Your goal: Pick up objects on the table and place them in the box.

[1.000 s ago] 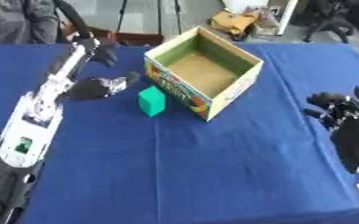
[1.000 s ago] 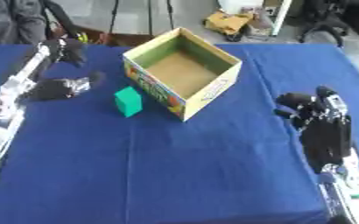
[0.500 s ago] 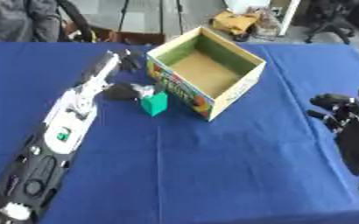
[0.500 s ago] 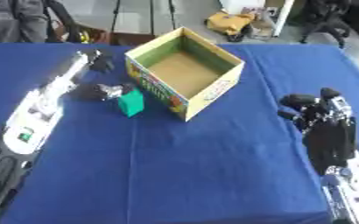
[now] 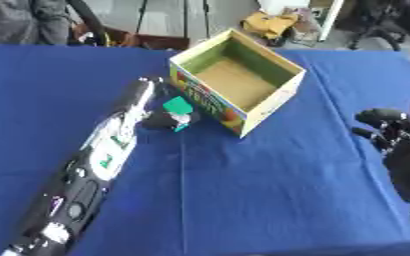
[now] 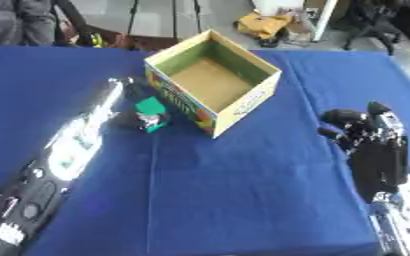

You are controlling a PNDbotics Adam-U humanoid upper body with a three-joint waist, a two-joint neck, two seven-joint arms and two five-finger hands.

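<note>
Here, a worktop (image 5: 243,200) covered in blue cloth fills nearly everything I see. Beyond its far edge lies a grey floor with tripod legs, a yellow heap and dark chairs, all blurred. An open cardboard box (image 5: 237,87) stands on the far middle of the cloth, a printed picture on its near side; its brown floor shows bare. Just left of the box, my left hand (image 5: 165,120) reaches with its dark fingers still open at a small green block (image 5: 178,106), which sits at cloth level beside the box wall. My right hand (image 6: 366,135) rests near the right edge, fingers relaxed and apart, well away from the box.
</note>
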